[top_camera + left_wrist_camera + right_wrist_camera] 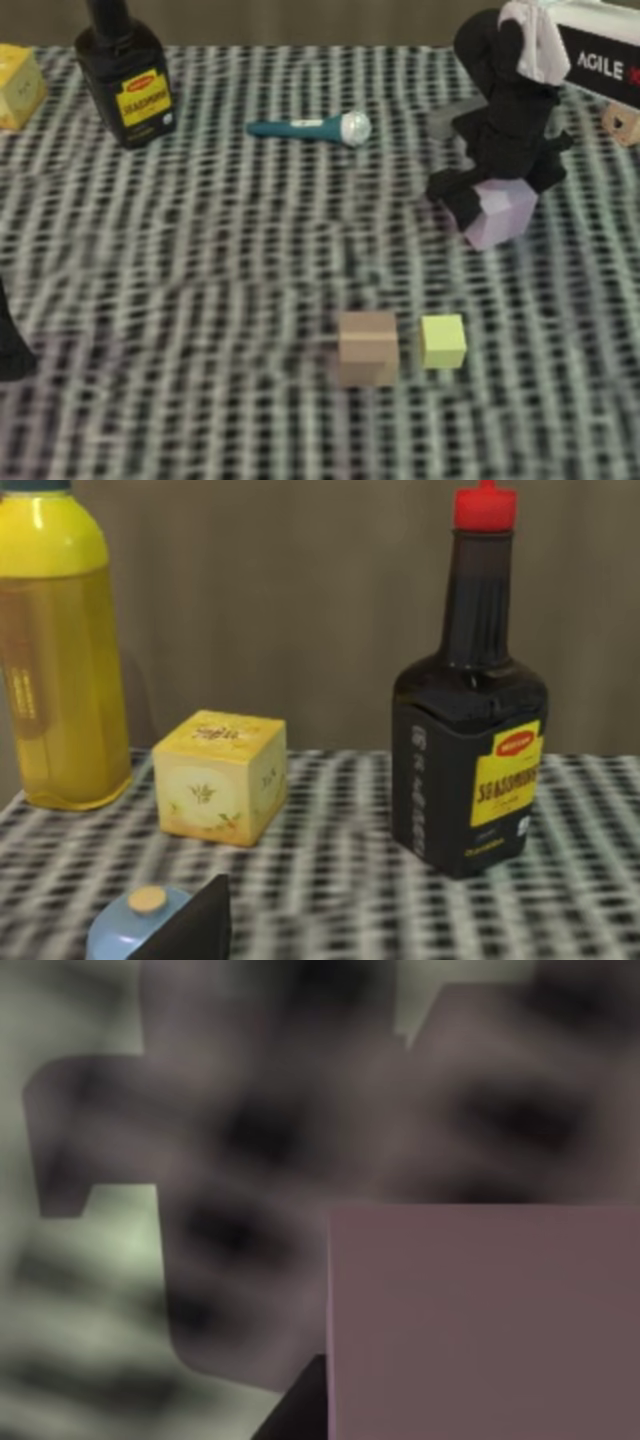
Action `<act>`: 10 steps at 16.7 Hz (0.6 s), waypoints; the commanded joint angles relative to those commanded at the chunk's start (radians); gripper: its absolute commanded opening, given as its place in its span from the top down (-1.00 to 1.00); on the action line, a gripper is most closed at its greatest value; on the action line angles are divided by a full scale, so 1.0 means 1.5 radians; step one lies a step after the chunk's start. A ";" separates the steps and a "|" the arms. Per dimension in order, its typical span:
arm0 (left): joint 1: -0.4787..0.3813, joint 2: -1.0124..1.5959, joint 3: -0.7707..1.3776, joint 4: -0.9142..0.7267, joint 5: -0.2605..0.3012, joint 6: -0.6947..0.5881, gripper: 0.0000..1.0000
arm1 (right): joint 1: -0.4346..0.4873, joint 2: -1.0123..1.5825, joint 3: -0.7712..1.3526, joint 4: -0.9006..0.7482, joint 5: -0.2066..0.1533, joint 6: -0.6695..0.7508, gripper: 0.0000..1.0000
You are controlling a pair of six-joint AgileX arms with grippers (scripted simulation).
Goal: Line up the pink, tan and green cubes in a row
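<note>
Pink cube, matte and largest of three, sits between the right tool's fingers; whether they grip it, I cannot tell. Tan cube and green cube sit side by side.

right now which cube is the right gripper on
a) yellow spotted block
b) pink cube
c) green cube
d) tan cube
b: in the top view the right gripper straddles the pink cube, while the tan cube and green cube sit side by side, apart from it.

Tan cube just left of green cube; pink cube behind, rightward, well apart.
</note>
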 joint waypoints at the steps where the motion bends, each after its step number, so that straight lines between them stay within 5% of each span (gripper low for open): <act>1: 0.000 0.000 0.000 0.000 0.000 0.000 -1.00 | 0.000 0.000 0.000 0.000 0.000 0.000 0.81; 3: 0.000 0.000 0.000 0.000 0.000 0.000 -1.00 | 0.000 0.000 0.000 0.000 0.000 0.000 1.00; 10: 0.000 0.000 0.000 0.000 0.000 0.000 -1.00 | 0.000 0.000 0.000 0.000 0.000 0.000 1.00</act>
